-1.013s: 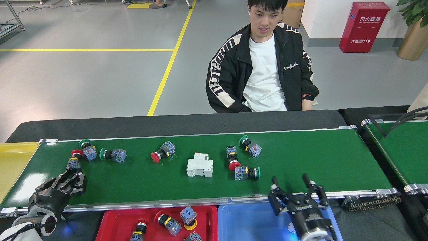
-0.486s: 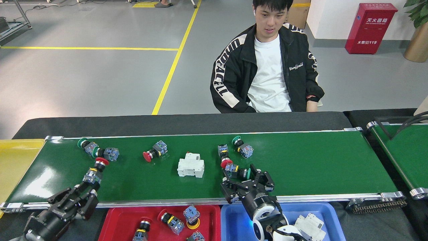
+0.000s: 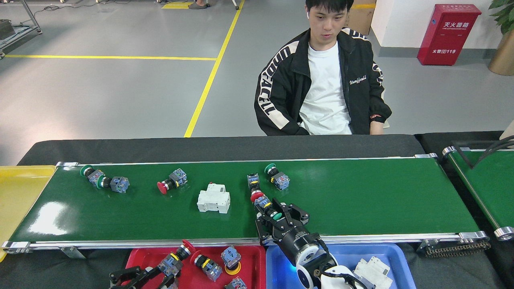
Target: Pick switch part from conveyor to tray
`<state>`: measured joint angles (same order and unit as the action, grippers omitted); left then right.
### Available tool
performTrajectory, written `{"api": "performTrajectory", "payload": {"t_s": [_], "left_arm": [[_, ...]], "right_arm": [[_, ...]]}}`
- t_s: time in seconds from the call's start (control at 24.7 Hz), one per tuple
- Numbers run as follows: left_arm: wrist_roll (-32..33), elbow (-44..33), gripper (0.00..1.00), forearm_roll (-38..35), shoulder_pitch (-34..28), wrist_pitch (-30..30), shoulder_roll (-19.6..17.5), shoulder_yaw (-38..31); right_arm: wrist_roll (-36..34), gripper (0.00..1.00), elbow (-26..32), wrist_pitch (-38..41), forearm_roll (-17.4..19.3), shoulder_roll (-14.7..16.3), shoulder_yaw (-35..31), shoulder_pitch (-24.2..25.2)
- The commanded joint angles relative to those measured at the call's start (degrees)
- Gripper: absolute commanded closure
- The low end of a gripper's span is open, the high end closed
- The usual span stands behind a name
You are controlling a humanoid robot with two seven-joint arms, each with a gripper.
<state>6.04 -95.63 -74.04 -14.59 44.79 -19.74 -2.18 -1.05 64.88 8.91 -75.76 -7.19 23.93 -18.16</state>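
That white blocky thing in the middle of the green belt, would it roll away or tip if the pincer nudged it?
Probably not. The white block looks boxy and lies flat on the conveyor, so it should slide, not roll. It looks like hard moulded plastic, so likely stiff. The belt is glossy, so a push may send it skidding.

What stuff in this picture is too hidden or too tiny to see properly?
- Right gripper, head view: its fingers surround a green-capped switch on the conveyor; whether they pinch it is unclear.
- Left gripper, head view: partly cut off by the bottom edge; it holds a red-capped switch over the red tray.
- White part in the blue tray: cropped by the bottom edge and hidden by the right arm.
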Motion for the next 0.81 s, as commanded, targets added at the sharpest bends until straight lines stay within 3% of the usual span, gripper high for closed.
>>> {"api": "performTrajectory", "payload": {"t_s": [0.0,0.16,0.32,0.36,0.45,0.61,0.69,0.77], "left_arm": [[-0.85,-0.78,0.05,0.03,-0.18,0.21,1.45,-0.54],[-0.85,-0.78,0.02,0.21,-1.15,0.21,2.07,-1.77],[-0.85,-0.34,0.02,0.74,-1.67,0.21,5.32,-8.28],[-0.59,-0.17,0.02,0.56,-1.59,0.21,6.81,-11.17],[-0.06,0.01,0.02,0.03,-1.06,0.21,9.98,-16.71],[4.6,0.97,0.02,-0.49,0.52,0.21,13.67,-21.11],[4.95,1.76,0.02,-0.14,1.31,-6.55,13.5,-20.67],[4.95,2.73,0.02,0.03,2.19,-7.52,13.67,-20.93]], "right_arm": [[-0.62,0.95,2.97,2.96,0.88,1.48,-0.29,-0.39],[-0.62,0.95,12.03,8.59,3.6,5.88,-0.29,4.98],[-0.45,0.91,23.98,21.94,10.02,12.91,-0.55,13.59],[-0.45,0.8,24.94,24.05,10.63,13.26,-0.55,14.73],[0.26,0.0,24.95,24.23,10.81,12.47,-0.55,15.7],[1.75,0.01,23.63,24.49,10.72,9.66,-0.29,15.61],[2.63,0.01,23.01,23.97,10.81,8.6,-0.46,14.38],[3.42,0.01,21.69,23.44,10.9,6.93,-1.17,12.8]]}}
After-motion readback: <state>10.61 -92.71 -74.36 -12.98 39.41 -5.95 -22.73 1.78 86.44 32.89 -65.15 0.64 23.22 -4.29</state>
